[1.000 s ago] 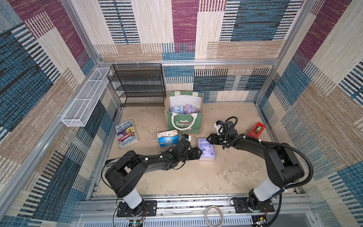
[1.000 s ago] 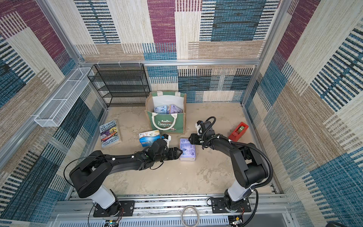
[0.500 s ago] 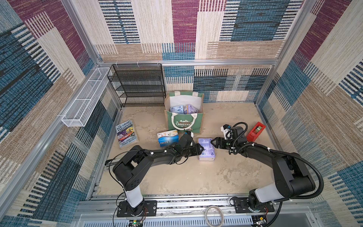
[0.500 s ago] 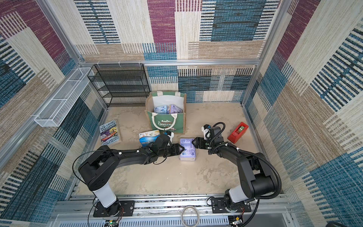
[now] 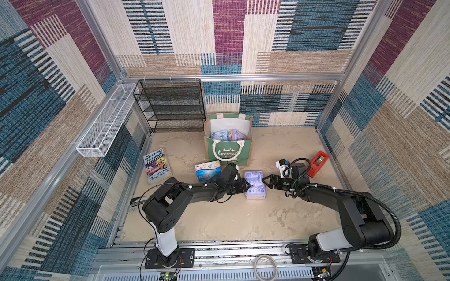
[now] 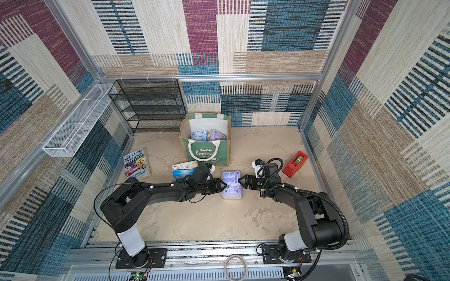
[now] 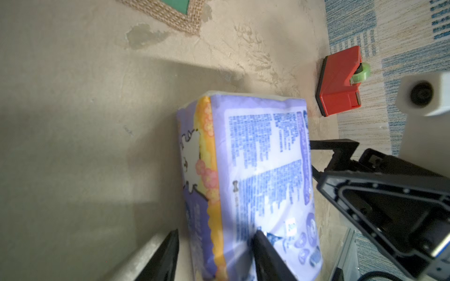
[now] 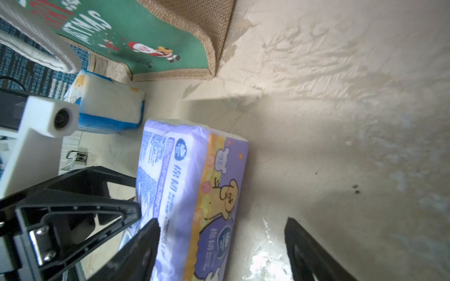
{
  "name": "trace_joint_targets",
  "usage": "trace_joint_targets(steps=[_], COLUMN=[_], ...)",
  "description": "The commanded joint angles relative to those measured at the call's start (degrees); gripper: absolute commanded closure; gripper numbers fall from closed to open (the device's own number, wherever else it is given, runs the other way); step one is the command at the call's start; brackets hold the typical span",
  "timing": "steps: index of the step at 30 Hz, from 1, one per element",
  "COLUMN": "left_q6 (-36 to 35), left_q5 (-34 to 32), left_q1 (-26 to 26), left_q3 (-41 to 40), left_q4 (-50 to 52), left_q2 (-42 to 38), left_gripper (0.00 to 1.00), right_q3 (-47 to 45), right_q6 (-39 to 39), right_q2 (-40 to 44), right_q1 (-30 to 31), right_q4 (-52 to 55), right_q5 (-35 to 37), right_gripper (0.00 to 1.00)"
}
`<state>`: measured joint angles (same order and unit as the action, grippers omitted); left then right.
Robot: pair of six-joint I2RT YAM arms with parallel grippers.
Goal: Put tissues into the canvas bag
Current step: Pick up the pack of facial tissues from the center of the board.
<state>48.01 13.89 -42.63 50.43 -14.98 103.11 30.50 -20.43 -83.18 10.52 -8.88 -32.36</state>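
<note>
A lavender tissue pack (image 5: 255,184) (image 6: 231,184) lies flat on the floor in front of the canvas bag (image 5: 229,152) (image 6: 207,152). My left gripper (image 5: 247,187) (image 7: 216,258) is shut on its left end, one finger pressing the printed top face (image 7: 267,185), the other low against its underside. My right gripper (image 5: 265,181) (image 8: 224,253) stands open at the pack's right end (image 8: 192,185), with a wide gap beside it. Two tissue packs (image 5: 227,135) stand inside the bag. A blue-white tissue pack (image 5: 208,170) (image 8: 107,109) lies behind my left wrist.
A paperback book (image 5: 156,169) lies by the left wall. A red tape dispenser (image 5: 317,163) (image 7: 338,80) sits right of my right wrist. A black mesh rack (image 5: 173,104) stands at the back left, and a white wire basket (image 5: 104,121) hangs on the left wall.
My left jaws have narrowed onto the lavender pack's left end. My right gripper has swung nearer along the pack's right edge and opened wider. The pack has stayed put.
</note>
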Motion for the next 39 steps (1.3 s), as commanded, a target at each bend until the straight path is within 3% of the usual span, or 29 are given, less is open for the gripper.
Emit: trace_joint_targets(steps=[1,18,39], left_q6=[0.9,1.1,1.9], left_q5=[0.2,1.4,2.1], left_q1=[0.4,1.3,1.5], left_q3=[-1.1,-1.8,-3.2], left_q4=[1.1,-0.5,-3.2], left_q2=[-0.3,0.1,0.5], left_gripper=[0.48,0.49,0.49], right_q3=[-1.2,-5.1,-3.1], right_q6=[-1.3,-6.4,-11.7], right_q2=[0.6,-4.0,-8.9], right_q1=[0.0,0.1,2.8], right_q4=[-5.2,-16.6,-21.9], right_q5=[-3.0,-12.0,-14.5], right_gripper=[0.17,0.21,0.31])
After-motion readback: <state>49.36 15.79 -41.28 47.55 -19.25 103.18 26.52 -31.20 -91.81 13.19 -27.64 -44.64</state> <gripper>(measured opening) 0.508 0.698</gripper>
